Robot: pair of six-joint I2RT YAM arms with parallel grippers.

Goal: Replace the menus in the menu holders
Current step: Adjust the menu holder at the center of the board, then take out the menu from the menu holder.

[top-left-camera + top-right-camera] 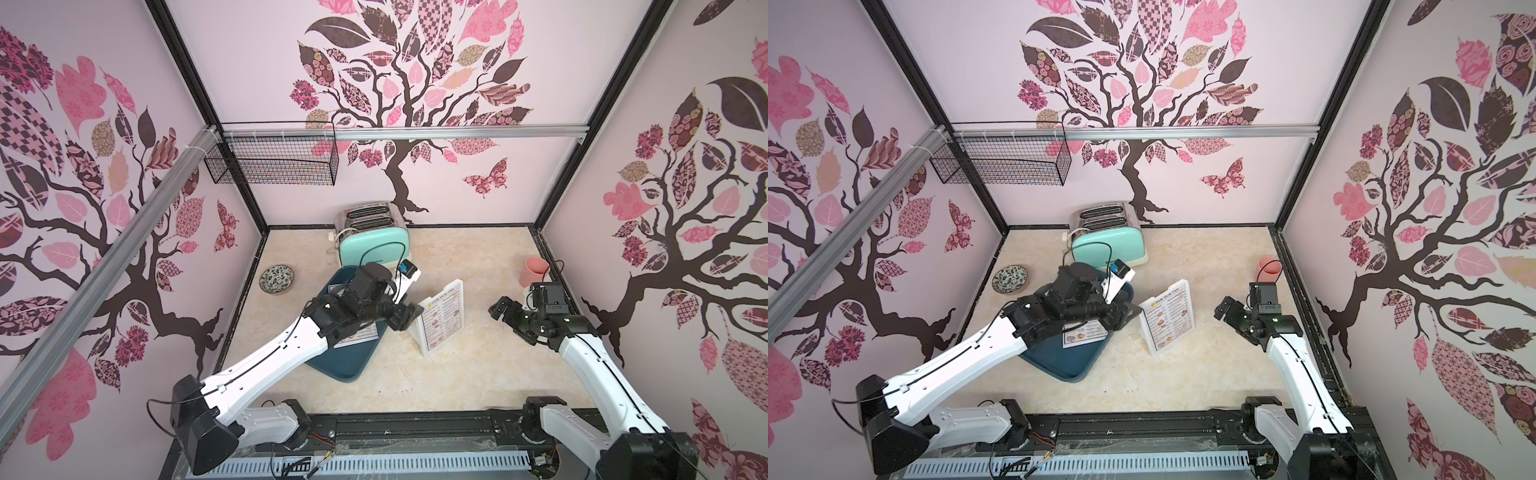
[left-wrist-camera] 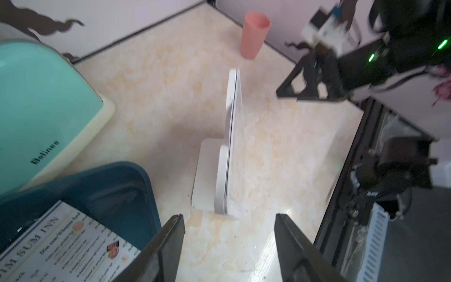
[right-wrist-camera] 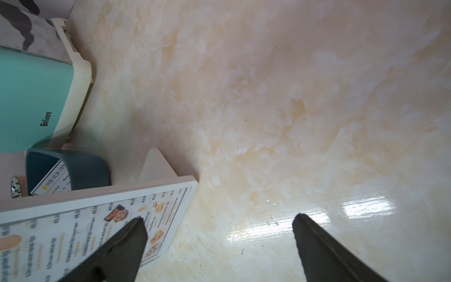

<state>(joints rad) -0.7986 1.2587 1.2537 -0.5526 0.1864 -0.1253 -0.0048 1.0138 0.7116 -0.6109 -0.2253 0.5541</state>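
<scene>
The white menu holder (image 1: 419, 332) stands upright mid-table with one "DIM SUM INN" menu (image 1: 442, 318) in it, shown in both top views. A second menu (image 1: 1084, 332) lies flat in the dark teal tray (image 1: 1059, 365), partly hidden under my left arm. My left gripper (image 1: 409, 318) is open and empty just off the holder's left edge. In the left wrist view the holder (image 2: 225, 158) shows edge-on just beyond the gripper (image 2: 229, 217). To the holder's right, a short gap away, my right gripper (image 1: 505, 313) is open and empty. The right wrist view shows the holder (image 3: 97, 199) beside one finger.
A mint toaster (image 1: 372, 237) stands at the back, just behind the tray. A pink cup (image 1: 536, 270) stands near the right wall behind my right arm. A patterned bowl (image 1: 276, 278) sits at the left wall. A wire basket (image 1: 274, 160) hangs high on the back rail.
</scene>
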